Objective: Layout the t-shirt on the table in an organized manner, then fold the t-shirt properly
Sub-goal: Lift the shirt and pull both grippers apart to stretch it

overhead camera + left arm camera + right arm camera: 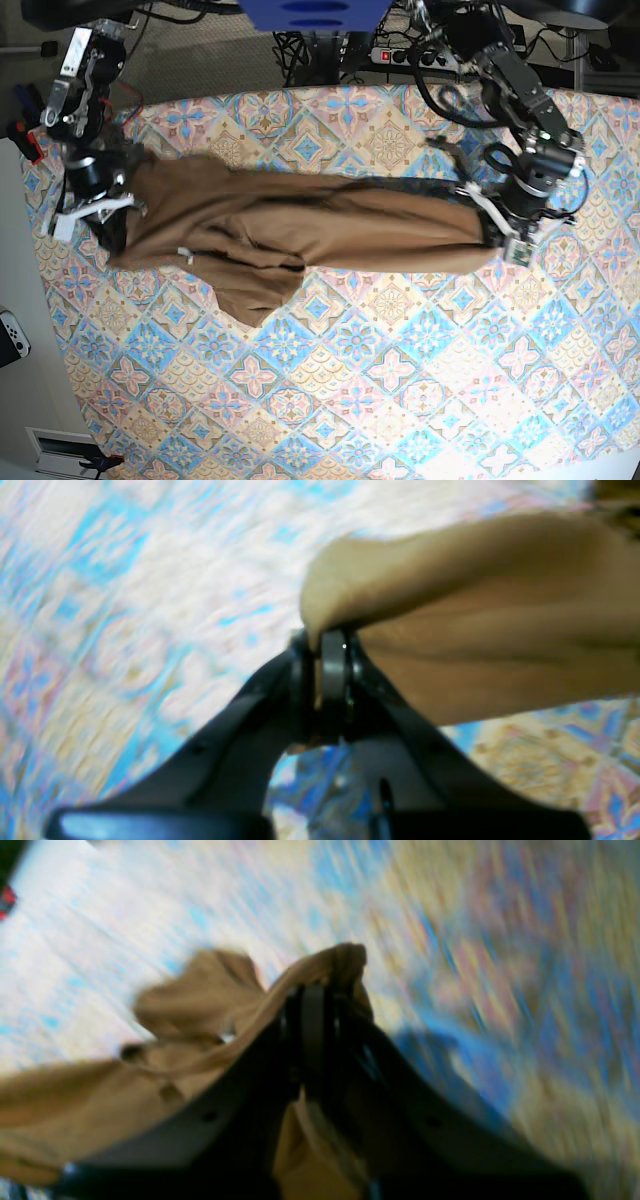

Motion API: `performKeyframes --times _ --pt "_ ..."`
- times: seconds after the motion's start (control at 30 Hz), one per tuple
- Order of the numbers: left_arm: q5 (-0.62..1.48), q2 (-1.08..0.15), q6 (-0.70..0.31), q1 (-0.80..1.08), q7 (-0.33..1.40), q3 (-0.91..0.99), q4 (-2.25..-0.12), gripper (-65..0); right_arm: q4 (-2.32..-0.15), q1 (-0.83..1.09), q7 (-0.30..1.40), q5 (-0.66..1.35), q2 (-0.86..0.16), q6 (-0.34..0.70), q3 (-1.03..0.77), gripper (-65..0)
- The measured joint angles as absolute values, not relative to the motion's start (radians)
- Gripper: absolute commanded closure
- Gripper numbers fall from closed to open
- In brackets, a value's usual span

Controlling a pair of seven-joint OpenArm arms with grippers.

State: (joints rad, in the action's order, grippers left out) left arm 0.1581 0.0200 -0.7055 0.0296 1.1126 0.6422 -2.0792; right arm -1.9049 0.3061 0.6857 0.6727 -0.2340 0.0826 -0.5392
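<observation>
**A:** Start with the table (330, 400): why is your shirt up near its far edge and not in the middle?

**B:** Because you have both arms reaching in from that far side, and the t-shirt (300, 235) hangs between them as one long band across the far half of the patterned cloth, running almost from the table's left edge toward its right edge. A loose flap sags from the band toward the centre, so it looks bunched, not yet laid flat.

**A:** And why hold it at both ends?

**B:** My reading is that you're pulling it taut to spread it before any fold. Your right gripper (100, 212) sits by the left edge in the base view, jaws pinched together on a gathered bit of fabric, likely near the neck, since a small white tag (183, 255) shows just beside it. Your left gripper (325, 650) has its jaws clamped narrow on the other end of the shirt, the cloth bulging past the fingertips

**A:** Risk?

**B:** Both wrist views are blurred, so you can't judge how deep each bite is
</observation>
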Motion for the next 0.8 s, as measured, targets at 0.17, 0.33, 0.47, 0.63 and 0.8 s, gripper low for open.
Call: performKeyframes --times 0.17,0.33,0.47,0.63,0.8 --pt "0.159 0.006 -0.703 -0.074 1.240 0.779 -2.080 0.0 -1.903 0.255 0.704 0.661 -0.234 0.079 -0.544 0.0" --pt "0.162 -0.043 -0.703 -0.105 1.272 0.821 -2.079 0.0 -1.924 0.238 0.693 0.672 -0.264 0.090 -0.538 0.0" --pt "0.161 -0.044 -0.703 -0.097 1.270 0.827 -2.079 0.0 -1.922 0.238 0.699 0.673 -0.263 0.087 -0.538 0.0" --pt "0.162 -0.048 -0.704 -0.099 1.269 0.826 -2.080 0.0 -1.931 0.253 0.690 0.673 -0.263 0.087 -0.538 0.0" --pt "0.161 -0.086 -0.703 -0.072 1.266 0.827 -2.079 0.0 -1.915 0.292 0.709 0.676 -0.261 0.090 -0.537 0.0"
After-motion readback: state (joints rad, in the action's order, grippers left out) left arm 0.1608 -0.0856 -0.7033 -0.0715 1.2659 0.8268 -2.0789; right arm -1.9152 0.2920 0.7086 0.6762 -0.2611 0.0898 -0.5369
